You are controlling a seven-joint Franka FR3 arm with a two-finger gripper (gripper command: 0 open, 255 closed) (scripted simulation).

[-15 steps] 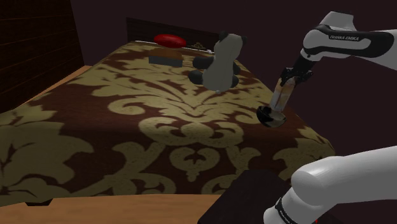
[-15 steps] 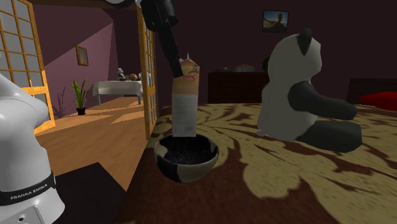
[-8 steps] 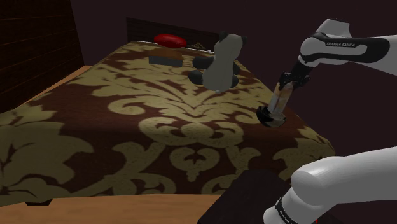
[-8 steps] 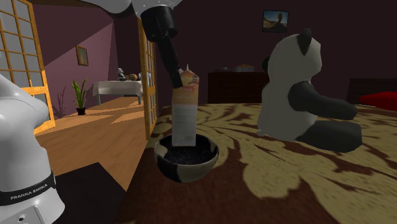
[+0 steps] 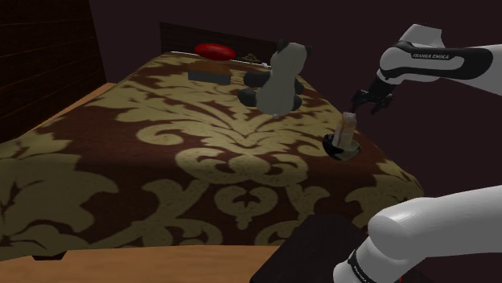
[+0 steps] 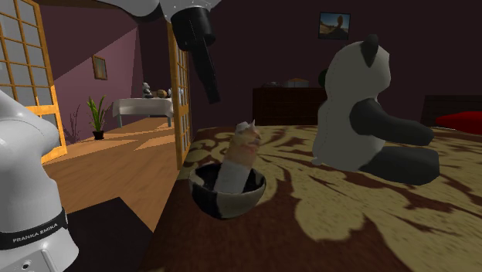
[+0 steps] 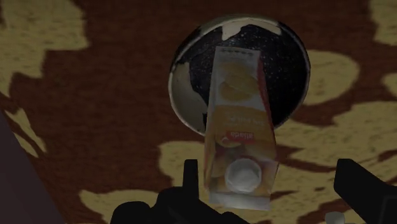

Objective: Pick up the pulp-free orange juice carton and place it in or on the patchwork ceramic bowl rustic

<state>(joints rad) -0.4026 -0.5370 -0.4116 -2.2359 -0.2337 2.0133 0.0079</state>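
The orange juice carton (image 5: 347,129) (image 6: 240,157) stands tilted inside the dark speckled bowl with pale patches (image 5: 341,150) (image 6: 226,199), near the bedspread's edge by the stand. My gripper (image 5: 368,101) (image 6: 214,97) hangs open just above the carton and is not touching it. In the wrist view the carton (image 7: 238,121) leans up out of the bowl (image 7: 184,76) toward the camera, capped top nearest. It lies between my spread fingers (image 7: 189,175) with a gap on each side.
A panda plush (image 5: 280,79) (image 6: 363,108) sits on the patterned bedspread (image 5: 185,153) beyond the bowl. A red cushion (image 5: 214,51) and a dark flat object (image 5: 209,75) lie at the bed's head. The stand (image 5: 322,249) is close below the bowl.
The carton was lowered into the bowl, then my fingers opened and let it go. It has dropped and tilted inside the bowl, and the gripper is now above it.
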